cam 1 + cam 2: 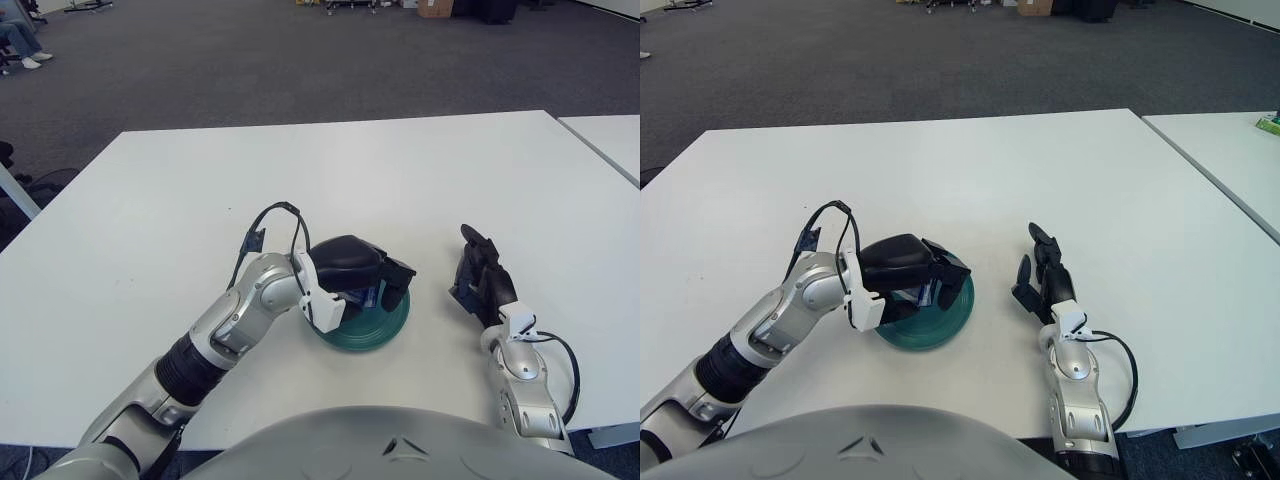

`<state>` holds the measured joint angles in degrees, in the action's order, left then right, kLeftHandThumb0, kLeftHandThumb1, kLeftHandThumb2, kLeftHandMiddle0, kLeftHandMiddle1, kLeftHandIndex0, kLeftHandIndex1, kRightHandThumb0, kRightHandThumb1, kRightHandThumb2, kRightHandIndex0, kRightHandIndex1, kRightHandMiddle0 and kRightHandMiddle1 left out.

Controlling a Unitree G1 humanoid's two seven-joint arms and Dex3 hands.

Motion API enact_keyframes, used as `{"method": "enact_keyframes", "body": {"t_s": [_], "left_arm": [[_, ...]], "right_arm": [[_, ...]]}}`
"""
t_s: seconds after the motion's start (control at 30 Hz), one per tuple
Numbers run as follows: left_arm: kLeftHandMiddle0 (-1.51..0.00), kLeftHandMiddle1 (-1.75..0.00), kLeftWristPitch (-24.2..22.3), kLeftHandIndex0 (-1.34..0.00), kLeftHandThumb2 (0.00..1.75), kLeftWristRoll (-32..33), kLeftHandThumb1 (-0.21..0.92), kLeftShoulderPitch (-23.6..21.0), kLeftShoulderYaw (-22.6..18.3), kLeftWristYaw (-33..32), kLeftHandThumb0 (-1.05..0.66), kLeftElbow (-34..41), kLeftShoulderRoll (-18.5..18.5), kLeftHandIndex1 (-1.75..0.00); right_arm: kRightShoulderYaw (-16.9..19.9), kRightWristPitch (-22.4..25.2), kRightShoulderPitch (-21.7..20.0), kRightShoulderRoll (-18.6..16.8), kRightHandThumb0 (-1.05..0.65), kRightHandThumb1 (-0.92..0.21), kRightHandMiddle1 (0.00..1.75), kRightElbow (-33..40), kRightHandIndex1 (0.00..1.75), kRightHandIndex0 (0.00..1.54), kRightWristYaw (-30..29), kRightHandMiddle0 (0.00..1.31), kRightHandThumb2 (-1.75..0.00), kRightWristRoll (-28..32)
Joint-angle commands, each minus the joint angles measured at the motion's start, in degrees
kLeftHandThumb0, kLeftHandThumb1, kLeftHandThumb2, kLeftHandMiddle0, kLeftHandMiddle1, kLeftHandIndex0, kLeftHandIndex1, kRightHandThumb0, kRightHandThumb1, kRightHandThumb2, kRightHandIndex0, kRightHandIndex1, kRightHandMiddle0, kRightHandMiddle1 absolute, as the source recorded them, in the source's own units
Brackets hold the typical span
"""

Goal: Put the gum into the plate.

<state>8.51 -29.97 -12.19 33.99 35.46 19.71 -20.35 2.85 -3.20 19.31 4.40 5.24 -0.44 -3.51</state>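
Observation:
A teal plate [384, 334] lies on the white table [400, 170], near the front middle. My left hand [372, 281] is low over the plate and covers most of it. Its fingers are curled on a small blue gum pack [368, 296], which shows just under the fingers above the plate's middle; it also shows in the right eye view [927, 292]. I cannot tell whether the gum touches the plate. My right hand [482, 277] rests on the table to the right of the plate, fingers stretched out and empty.
A black cable [262, 222] loops above my left wrist. A second white table [615, 135] stands at the far right, with a narrow gap between. Grey carpet floor lies beyond the far edge.

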Motion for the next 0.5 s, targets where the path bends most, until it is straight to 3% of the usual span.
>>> {"method": "enact_keyframes", "body": {"t_s": [0.0,0.03,0.1,0.2,0.23,0.3,0.4,0.47], "left_arm": [[-0.42,-1.74,-0.5,-0.39,1.16,-1.5,0.45,-1.1,0.4,1.3,-0.01,-0.4,-0.6,-1.73],[-0.40,-1.74,-0.3,-0.37,1.13,-1.9,0.47,-1.3,0.5,1.4,-0.01,-0.5,-0.8,-1.73],[-0.24,-1.59,0.6,-0.15,0.84,-2.9,0.54,-1.6,0.9,1.4,-0.42,-1.1,-1.2,-1.53],[-0.08,-1.25,2.5,-0.05,0.56,-4.6,0.65,-2.0,1.3,0.9,-0.69,-2.2,-1.7,-1.23],[-0.06,-1.22,3.5,-0.04,0.53,-5.1,0.66,-2.5,1.5,0.9,-0.72,-2.6,-2.1,-1.19],[-0.05,-0.80,5.3,-0.02,0.30,-6.3,0.80,-3.3,1.8,1.0,-0.89,-3.3,-2.8,-0.78],[-0.02,-0.28,7.3,0.00,0.22,-7.9,0.88,-4.1,2.0,1.3,-1.00,-4.0,-4.0,-0.27],[-0.01,-0.14,8.2,0.00,0.23,-8.5,0.90,-4.2,1.8,1.4,-1.02,-4.2,-4.7,-0.14]], "right_arm": [[-0.6,1.9,2.0,-0.6,-0.84,-0.92,0.30,-3.4,0.00,0.10,-0.5,0.00,-1.04,-0.7],[-0.7,1.5,2.1,-0.5,-0.84,-0.92,0.30,-3.4,0.01,0.10,-0.7,0.00,-1.04,-0.9],[-0.8,0.7,2.2,-0.5,-0.84,-0.92,0.31,-3.5,0.01,0.10,-1.0,0.00,-1.05,-1.4],[-1.1,-0.4,2.3,-0.3,-0.83,-0.92,0.35,-3.6,0.01,0.12,-1.4,0.00,-1.04,-2.0],[-1.2,-0.5,2.3,-0.3,-0.83,-0.92,0.35,-3.5,0.01,0.12,-1.6,0.00,-1.04,-2.2],[-1.3,-0.8,2.4,-0.3,-0.82,-0.92,0.39,-3.4,0.02,0.14,-1.7,0.00,-1.04,-2.4],[-1.4,-0.4,2.4,-0.2,-0.82,-0.92,0.44,-3.2,0.02,0.14,-1.5,0.00,-1.04,-2.3],[-1.5,0.6,2.3,-0.1,-0.82,-0.92,0.44,-3.0,0.01,0.14,-0.8,0.00,-1.03,-1.7]]}}
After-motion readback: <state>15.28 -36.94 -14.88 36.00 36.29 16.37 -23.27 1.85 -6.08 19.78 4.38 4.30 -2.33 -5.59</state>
